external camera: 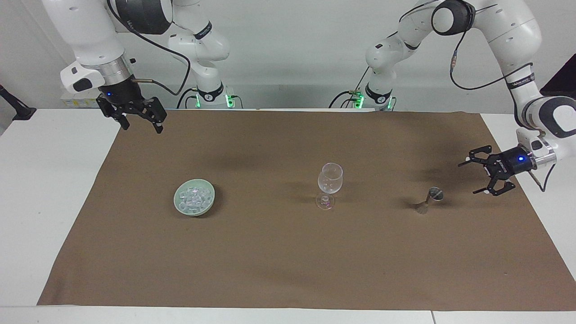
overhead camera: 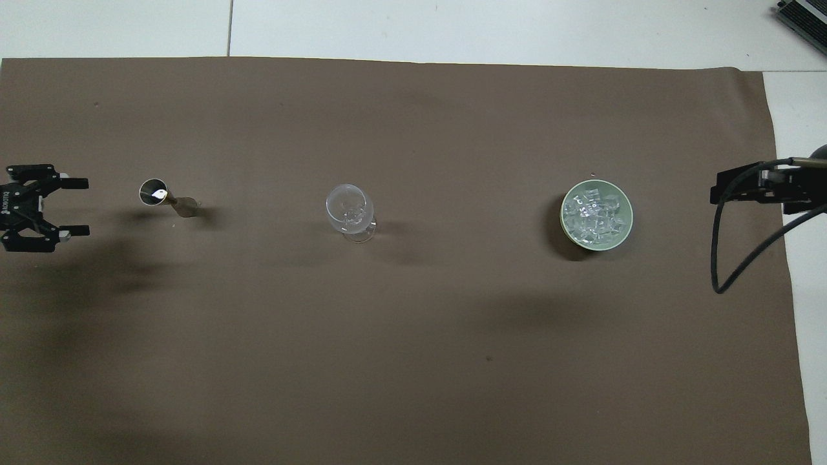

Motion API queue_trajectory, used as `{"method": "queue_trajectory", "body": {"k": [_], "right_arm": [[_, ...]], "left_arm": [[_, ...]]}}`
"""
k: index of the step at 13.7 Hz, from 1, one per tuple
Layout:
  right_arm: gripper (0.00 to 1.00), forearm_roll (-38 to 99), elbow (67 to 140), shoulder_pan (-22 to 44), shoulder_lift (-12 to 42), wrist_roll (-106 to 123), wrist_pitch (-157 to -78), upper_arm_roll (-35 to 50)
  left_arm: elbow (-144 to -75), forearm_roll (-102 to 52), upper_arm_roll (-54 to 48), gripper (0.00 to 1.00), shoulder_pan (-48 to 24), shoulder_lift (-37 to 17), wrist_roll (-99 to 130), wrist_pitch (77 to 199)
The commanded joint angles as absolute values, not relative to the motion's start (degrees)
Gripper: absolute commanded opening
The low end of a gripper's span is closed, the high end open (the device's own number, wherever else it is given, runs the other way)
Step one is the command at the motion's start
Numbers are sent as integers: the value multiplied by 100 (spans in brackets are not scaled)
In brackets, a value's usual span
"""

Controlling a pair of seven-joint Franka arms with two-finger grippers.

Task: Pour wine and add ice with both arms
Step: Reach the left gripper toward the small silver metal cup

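The ice (external camera: 194,196) fills a pale green bowl (external camera: 177,203) on the brown cloth toward the right arm's end; both show in the overhead view, the ice (overhead camera: 594,213) in the bowl (overhead camera: 563,223). An empty clear stemmed glass (external camera: 330,184) (overhead camera: 349,210) stands mid-table. A small metal jigger (external camera: 429,199) (overhead camera: 161,197) stands toward the left arm's end. My left gripper (external camera: 468,178) (overhead camera: 84,206) is open and empty, turned sideways low over the cloth beside the jigger, apart from it. My right gripper (external camera: 141,126) (overhead camera: 714,192) is open and empty, and it waits over the cloth's edge at the right arm's end.
The brown cloth (external camera: 288,261) covers most of the white table (external camera: 45,202). A black cable (overhead camera: 723,258) hangs from the right arm near the bowl's end.
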State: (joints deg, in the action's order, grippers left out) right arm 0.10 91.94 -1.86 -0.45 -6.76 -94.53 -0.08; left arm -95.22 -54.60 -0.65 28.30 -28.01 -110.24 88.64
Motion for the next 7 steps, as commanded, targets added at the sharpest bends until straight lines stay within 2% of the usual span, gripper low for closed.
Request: {"method": "queue_trajectory", "body": {"k": [1, 7], "right_arm": [[100, 167, 9246, -237, -88, -545, -9501, 9], [100, 167, 9246, -237, -88, -545, -9501, 9]], "left_arm": [[-9422, -6009, -158, 100, 2962, -3355, -11634, 8596], [-9413, -6758, -561, 100, 3119, -4095, -12592, 8481]]}}
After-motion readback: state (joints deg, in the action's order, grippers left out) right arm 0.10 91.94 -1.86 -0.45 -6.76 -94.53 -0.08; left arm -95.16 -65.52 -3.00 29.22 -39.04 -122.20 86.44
